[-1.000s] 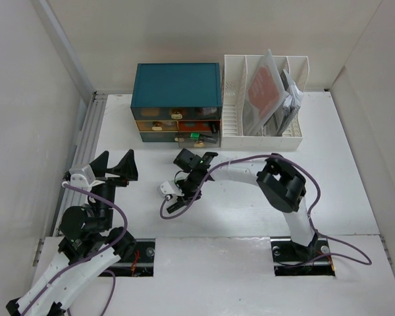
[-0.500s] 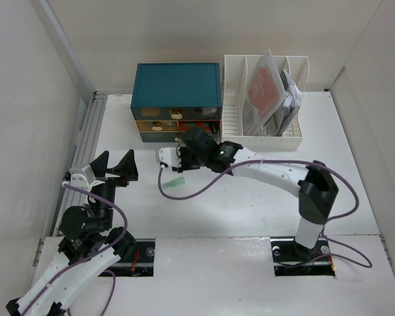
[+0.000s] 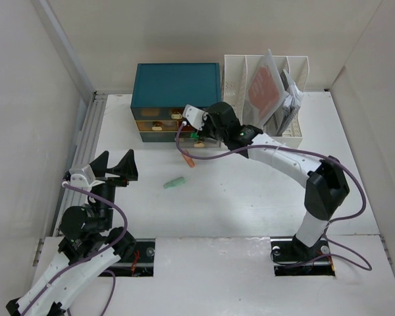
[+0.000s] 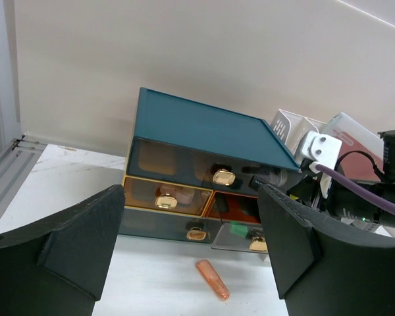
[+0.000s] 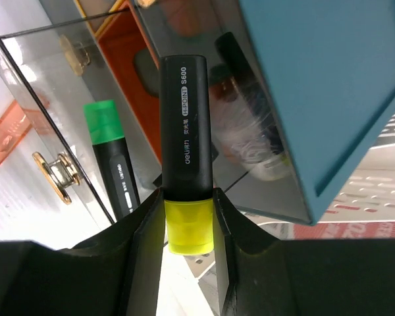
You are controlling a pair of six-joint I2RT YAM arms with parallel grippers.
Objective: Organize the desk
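The white desk (image 3: 263, 197) holds a teal drawer box (image 3: 176, 85) at the back. Its lower right clear drawer (image 5: 46, 112) stands open with a green-capped highlighter (image 5: 112, 164) inside. My right gripper (image 5: 187, 217) is shut on a black highlighter with a yellow cap (image 5: 184, 118), held at that open drawer; in the top view the right gripper (image 3: 207, 128) is at the box's front. An orange pen-like piece (image 3: 187, 160) lies on the desk before the box, also in the left wrist view (image 4: 212, 280). A small green piece (image 3: 174, 183) lies nearer. My left gripper (image 3: 115, 164) is open and empty at the left.
A white slotted file rack (image 3: 263, 99) with papers stands right of the drawer box. An aluminium rail (image 3: 85, 151) runs along the desk's left edge. White walls close in on the left, back and right.
My right arm has swung from the middle of the desk up to the drawer box, carrying the highlighter. The green piece and the orange piece now lie uncovered. The left arm has not moved.
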